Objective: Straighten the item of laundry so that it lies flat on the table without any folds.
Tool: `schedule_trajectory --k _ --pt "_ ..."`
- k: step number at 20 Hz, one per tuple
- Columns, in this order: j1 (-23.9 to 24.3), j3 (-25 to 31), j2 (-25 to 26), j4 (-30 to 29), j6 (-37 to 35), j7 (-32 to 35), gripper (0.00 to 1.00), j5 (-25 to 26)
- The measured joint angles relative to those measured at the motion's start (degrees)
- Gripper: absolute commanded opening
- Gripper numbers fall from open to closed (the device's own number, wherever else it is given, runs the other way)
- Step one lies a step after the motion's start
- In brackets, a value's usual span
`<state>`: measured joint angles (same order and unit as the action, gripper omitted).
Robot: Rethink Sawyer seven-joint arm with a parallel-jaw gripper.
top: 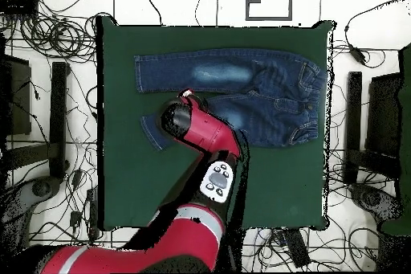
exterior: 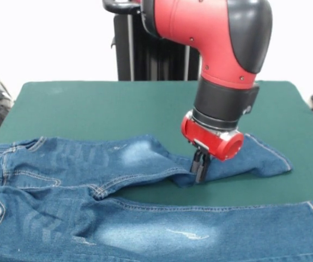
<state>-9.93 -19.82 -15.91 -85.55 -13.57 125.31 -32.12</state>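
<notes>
Overhead view: arm point(top: 201, 130) likely hides jeans point(top: 265, 86) fold.

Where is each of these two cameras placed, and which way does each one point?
Front view: across the table, facing the robot, looking obliquely down at the jeans; the red arm descends from above, its tool shut on denim.
Overhead view: above the table, looking straight down; the arm enters from the bottom edge and hides the tool.
Both show the jeans, one leg straight, the other bent under the arm.

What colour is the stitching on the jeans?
Pale, whitish, along the seams and waistband of the blue jeans; the front view shows it best.
</notes>
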Motion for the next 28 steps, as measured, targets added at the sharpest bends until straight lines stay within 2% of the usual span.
schedule_trajectory --k 14,28 --pt "-2.1 -2.6 5.2 4.9 -3.7 5.2 0.0 -5.7" --pt "-2.4 -4.9 5.9 6.8 -5.3 8.3 0.0 -6.2"
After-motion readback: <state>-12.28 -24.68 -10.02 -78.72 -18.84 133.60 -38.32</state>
